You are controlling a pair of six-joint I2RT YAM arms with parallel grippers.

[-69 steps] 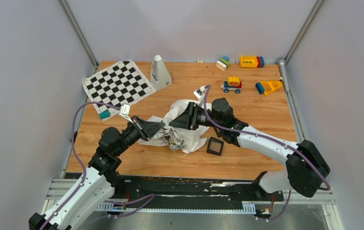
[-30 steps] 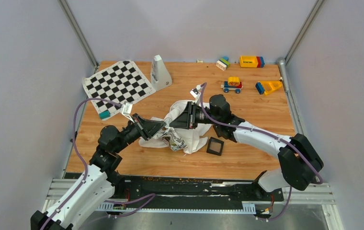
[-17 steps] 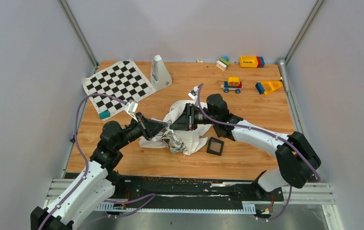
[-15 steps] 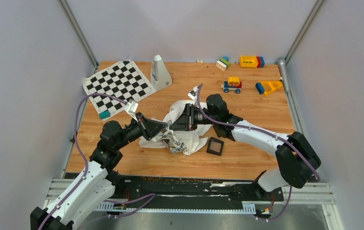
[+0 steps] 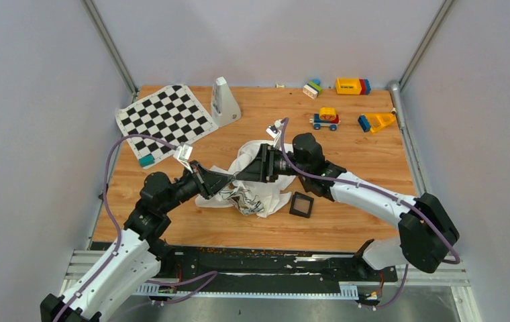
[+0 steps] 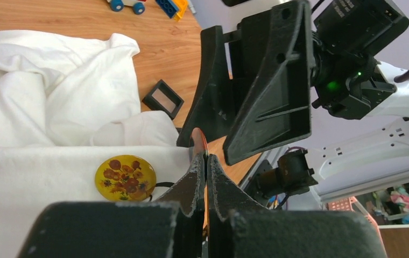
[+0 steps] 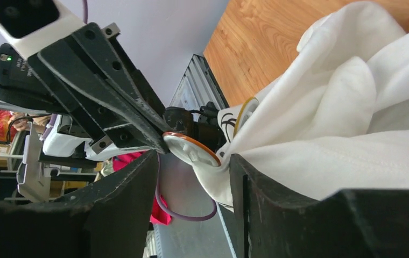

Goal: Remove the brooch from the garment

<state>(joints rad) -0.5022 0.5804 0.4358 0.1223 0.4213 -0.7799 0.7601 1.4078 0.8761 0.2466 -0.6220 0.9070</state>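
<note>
A crumpled white garment [image 5: 256,194] lies mid-table. My left gripper [image 6: 204,158] is shut on the edge of a thin orange-rimmed brooch [image 6: 201,143], which still meets the cloth. From the right wrist view, the brooch's white back [image 7: 191,149] shows in the gap of my right gripper [image 7: 194,158], which is open, with the garment [image 7: 342,118] draped against its right finger. A second round yellow sunflower brooch [image 6: 126,178] sits on the cloth [image 6: 57,113] left of my left fingers. In the top view both grippers meet tip to tip, the left [image 5: 229,177] and the right [image 5: 247,172].
A small black square box [image 5: 300,204] lies right of the garment. A checkerboard mat [image 5: 165,117] and a white wedge-shaped object [image 5: 224,100] are at the back left. A toy car [image 5: 325,119] and blocks [image 5: 351,86] are at the back right.
Both grippers stay tip to tip at the garment. The left wrist has shifted slightly and the right gripper has hardly moved. The left stays shut.
</note>
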